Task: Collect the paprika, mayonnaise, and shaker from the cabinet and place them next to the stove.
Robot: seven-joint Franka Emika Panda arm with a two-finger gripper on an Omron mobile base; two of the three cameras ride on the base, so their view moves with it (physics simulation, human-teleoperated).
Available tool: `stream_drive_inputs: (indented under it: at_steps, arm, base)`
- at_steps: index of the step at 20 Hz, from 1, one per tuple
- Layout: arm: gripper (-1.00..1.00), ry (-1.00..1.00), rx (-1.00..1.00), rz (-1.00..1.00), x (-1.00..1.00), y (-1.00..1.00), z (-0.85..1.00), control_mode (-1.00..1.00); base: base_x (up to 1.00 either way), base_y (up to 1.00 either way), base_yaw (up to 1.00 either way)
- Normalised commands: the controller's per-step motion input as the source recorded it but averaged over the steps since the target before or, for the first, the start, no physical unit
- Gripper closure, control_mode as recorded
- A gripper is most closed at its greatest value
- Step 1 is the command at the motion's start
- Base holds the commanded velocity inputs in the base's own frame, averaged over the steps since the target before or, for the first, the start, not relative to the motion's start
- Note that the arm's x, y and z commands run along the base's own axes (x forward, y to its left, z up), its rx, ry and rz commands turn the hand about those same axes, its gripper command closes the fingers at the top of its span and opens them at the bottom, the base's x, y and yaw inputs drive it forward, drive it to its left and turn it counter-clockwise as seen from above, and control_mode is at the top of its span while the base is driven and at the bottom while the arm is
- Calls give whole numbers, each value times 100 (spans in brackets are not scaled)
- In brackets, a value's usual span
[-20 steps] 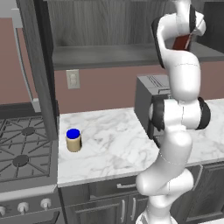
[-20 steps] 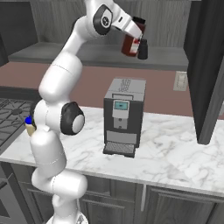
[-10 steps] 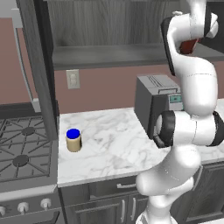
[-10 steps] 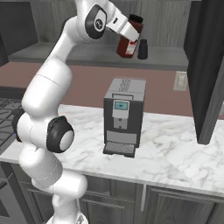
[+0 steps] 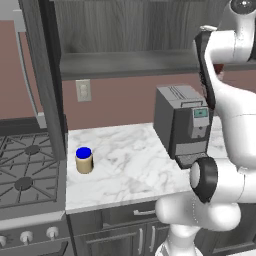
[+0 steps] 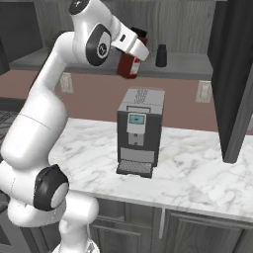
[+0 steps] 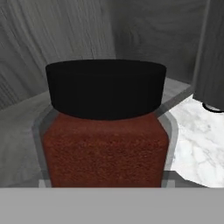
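My jaws are clamped on the paprika point(image 6: 129, 65), tilted in the air above the coffee machine point(image 6: 140, 129). The shaker point(image 6: 161, 56) stands on the cabinet shelf point(image 6: 192, 64); the mayonnaise point(image 5: 84, 160) is on the table point(image 5: 130, 165) beside the stove point(image 5: 25, 175).

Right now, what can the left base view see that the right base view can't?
Left base view: the stove, with the mayonnaise standing on the counter beside it. Right base view: the little black shaker on the cabinet shelf, and the whole paprika, gripped at the end of the arm. Both: the grey coffee machine, the marble counter and the white arm.
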Motion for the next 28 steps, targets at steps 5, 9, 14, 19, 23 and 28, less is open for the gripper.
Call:
stream_drive_inputs:
  at_steps: [5,9,14,19,23,28]
  arm:
    - [100,0,-7,26,-82,64,-40,-100]
    - [100,0,-7,27,-94,60,-41,-100]
    - [100,-1,-6,22,-94,68,-40,-100]
    - [100,0,-7,5,-61,93,-34,-100]
    - [100,0,-5,2,-34,90,-33,-100]
    - [100,2,0,18,7,59,-25,-100]
  base:
    - [0,0,0]
    - [0,0,0]
    - [0,0,0]
    - [0,0,0]
    - [0,0,0]
    - [0,0,0]
